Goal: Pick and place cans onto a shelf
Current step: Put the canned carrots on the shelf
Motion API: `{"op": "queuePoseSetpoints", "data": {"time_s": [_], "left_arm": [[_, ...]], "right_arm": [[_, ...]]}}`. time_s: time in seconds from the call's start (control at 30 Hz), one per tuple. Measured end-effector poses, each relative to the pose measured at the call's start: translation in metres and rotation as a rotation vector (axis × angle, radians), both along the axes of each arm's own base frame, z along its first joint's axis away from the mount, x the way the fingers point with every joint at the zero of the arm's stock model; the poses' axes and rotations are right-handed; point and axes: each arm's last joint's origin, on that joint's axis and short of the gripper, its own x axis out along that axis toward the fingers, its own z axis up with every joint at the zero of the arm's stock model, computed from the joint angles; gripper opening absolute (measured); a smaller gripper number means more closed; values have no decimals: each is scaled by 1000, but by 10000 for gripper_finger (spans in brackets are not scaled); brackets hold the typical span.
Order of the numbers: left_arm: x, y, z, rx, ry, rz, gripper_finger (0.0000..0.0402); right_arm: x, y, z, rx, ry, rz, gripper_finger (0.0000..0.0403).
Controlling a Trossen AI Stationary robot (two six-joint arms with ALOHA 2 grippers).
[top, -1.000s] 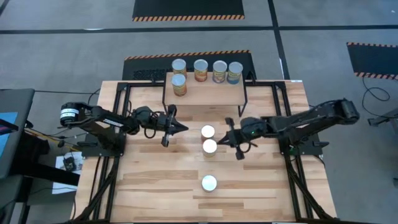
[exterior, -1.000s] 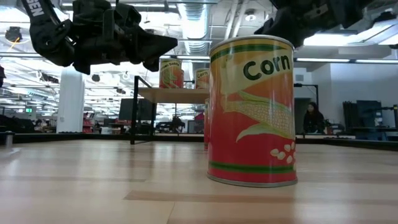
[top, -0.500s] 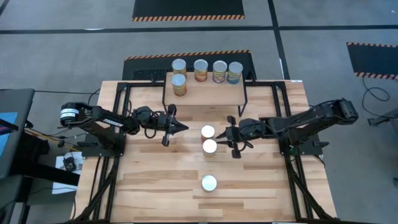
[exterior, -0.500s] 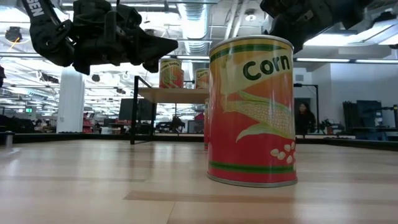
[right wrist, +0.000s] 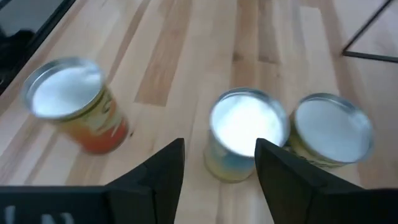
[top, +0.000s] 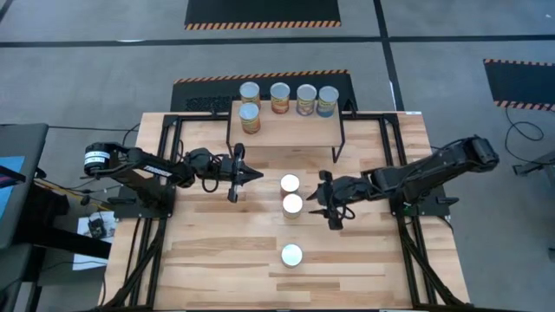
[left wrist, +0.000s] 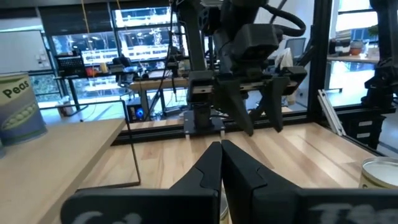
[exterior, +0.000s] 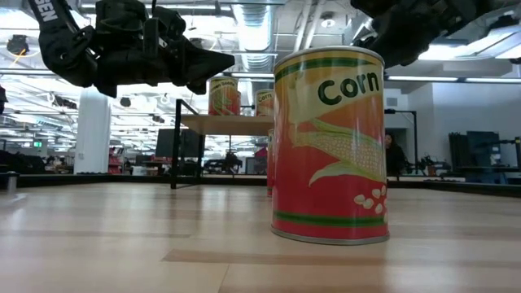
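Five cans (top: 280, 98) on shelf (top: 295, 133)

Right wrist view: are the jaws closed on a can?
No, the right gripper has its jaws open and empty, lined up toward the middle can but not touching it.

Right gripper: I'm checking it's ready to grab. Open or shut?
Open: the right gripper shows a wide gap between its fingers, framing the middle can.

In the low view, the corn can (exterior: 329, 145) hides the two cans behind it.
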Motion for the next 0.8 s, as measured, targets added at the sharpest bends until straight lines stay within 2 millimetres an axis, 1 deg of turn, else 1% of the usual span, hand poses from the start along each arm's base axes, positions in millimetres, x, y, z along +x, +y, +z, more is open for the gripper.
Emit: {"op": "queuePoseSetpoints", "data": {"time_s": [0.07,0.2,0.37,0.47,0.63,0.8], "left_arm": [[0,0,0,8,-1,1,0],[0,0,0,14,0,2,0],[0,0,0,17,1,2,0],[0,0,0,17,1,2,0],[0,0,-1,15,9,2,0],[0,0,-2,12,20,2,0]], "right_arm": [[-1,4,-2,-19,15,28,217],[4,10,-14,-76,48,64,209],[20,16,-27,-171,32,104,202],[31,18,-28,-216,23,134,200],[47,15,-34,-258,49,147,196],[54,10,-43,-274,82,144,169]]}}
